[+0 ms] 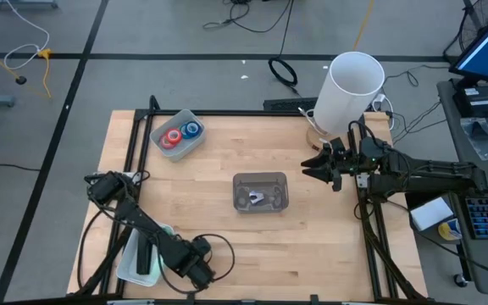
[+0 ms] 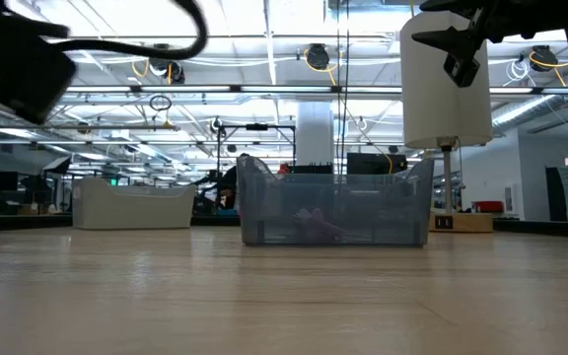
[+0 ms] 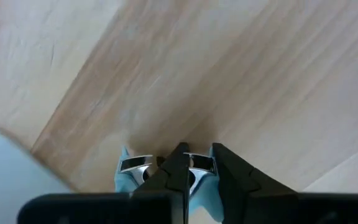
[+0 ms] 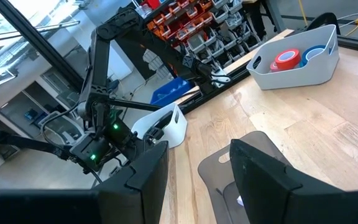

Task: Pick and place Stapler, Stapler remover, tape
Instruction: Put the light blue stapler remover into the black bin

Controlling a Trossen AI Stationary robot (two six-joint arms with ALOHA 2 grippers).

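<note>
My left gripper point(image 1: 200, 273) hovers over the table's near-left part, beside a pale tray point(image 1: 134, 254), and is shut on a small light-blue thing with chrome plates point(image 3: 201, 163), apparently the stapler remover. Red point(image 1: 173, 138) and blue point(image 1: 192, 130) tape rolls lie in a white bin point(image 1: 161, 125) at the far left; the right wrist view shows them too point(image 4: 286, 59). A grey see-through bin point(image 1: 259, 178) stands mid-table with a small pale thing point(image 1: 257, 198) lying inside. My right gripper point(image 1: 312, 167) hangs open above the table, right of that bin. A black thing, apparently the stapler, lies in the pale tray. My left gripper pinches the light-blue thing between its two fingers point(image 3: 173, 171), coming from above and pointing down. One chrome plate point(image 3: 201, 163) sits in the gap, and another point(image 3: 135, 163) sticks out beside one finger. The thing is lifted clear of the wooden table.
A tall white cylinder point(image 1: 350, 89) on a wooden base stands at the far right, just behind my right arm. Black frame rails point(image 1: 130, 148) run along the table's edges. Bare wood point(image 1: 312, 246) lies between the grey bin and the near edge.
</note>
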